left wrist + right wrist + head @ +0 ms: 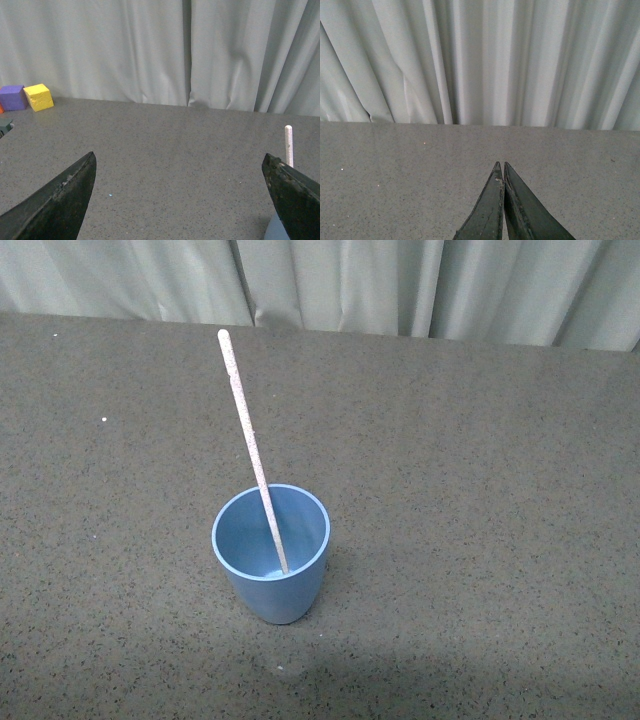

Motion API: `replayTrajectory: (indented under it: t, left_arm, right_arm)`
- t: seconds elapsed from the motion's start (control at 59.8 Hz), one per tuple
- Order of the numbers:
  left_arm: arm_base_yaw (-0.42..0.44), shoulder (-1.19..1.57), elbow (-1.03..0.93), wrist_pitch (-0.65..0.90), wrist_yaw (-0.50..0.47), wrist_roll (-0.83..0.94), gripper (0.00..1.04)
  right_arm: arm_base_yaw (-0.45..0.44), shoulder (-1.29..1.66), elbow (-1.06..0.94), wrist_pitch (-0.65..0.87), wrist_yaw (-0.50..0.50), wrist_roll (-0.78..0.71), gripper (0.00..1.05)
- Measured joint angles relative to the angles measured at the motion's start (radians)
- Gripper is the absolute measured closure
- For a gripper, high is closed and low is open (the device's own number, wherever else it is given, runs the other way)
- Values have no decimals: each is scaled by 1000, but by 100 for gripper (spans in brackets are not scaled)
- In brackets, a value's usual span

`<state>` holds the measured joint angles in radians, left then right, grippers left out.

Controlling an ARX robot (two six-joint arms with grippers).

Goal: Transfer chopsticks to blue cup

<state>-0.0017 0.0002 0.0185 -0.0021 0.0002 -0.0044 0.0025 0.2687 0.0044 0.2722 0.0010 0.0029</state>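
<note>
The chopstick [250, 440], judged light, stiff and slippery, leans inside the blue cup [271, 552]; best gripped mid-shaft; left fingers [70, 192] spread, right fingers [492, 212] pressed together.

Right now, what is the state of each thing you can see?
Chopstick: standing in the cup, leaning on its far rim.
Blue cup: upright on the table, holding the chopstick.
Left gripper: fingers wide open, holding nothing.
Right gripper: fingers shut together, holding nothing.
Yellow block and purple block: resting side by side.
</note>
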Motion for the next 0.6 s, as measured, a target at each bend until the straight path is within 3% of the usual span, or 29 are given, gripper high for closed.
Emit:
replayTrajectory:
  t: [0.351,0.418,0.552,0.603]
  left_arm:
    - [0,0,0,0,0,0,7]
    - [0,0,0,0,-1,0,7]
    - [0,0,0,0,0,0,7]
    - [0,0,0,0,0,0,7]
  right_arm:
    - [0,-101,0,-101,0,0,104]
    - [0,-230,1,-262,-2,-1,104]
    - [0,-264,1,-270,-2,-1,104]
    - [0,-264,1,-270,-2,-2,93]
